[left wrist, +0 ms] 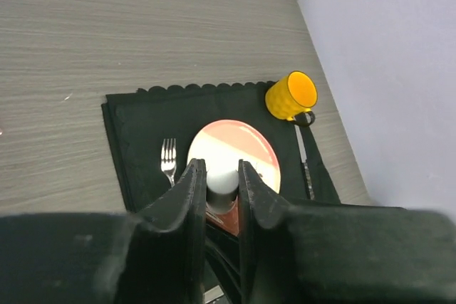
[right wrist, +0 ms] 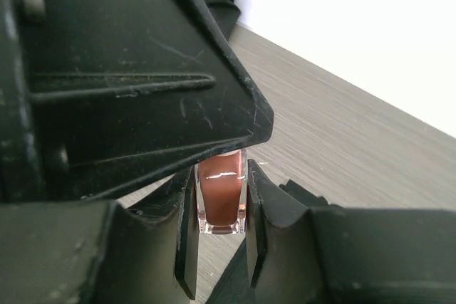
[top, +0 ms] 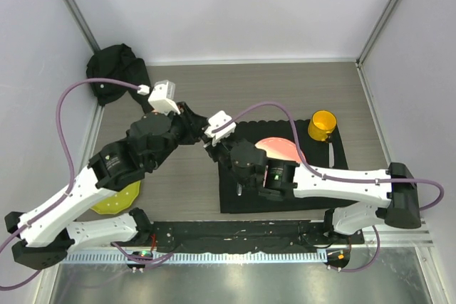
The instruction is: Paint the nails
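Together on one bottle

The table carries a black mat toward its right side. The two arms reach in from the near edge and meet over the mat's far-left corner. A black bundle sits in the table's far-left corner; the nails cannot be made out in any view. A yellow-green disc lies off the mat, partly under the left arm. On the mat are a pink plate, a yellow cup at the far-right corner, a knife just right of the plate and a fork just left of it.

The right gripper is clamped on a small bottle of brown-red polish. Its fingers press the glass on both sides, with only the bottle's width between them. The left gripper meets the bottle from the other end. Its fingers are drawn in narrow and pinch a rounded white cap from either side, with a sliver of red glass showing beneath the cap. The bottle is held clear of the table, touched only by the two pairs of fingers
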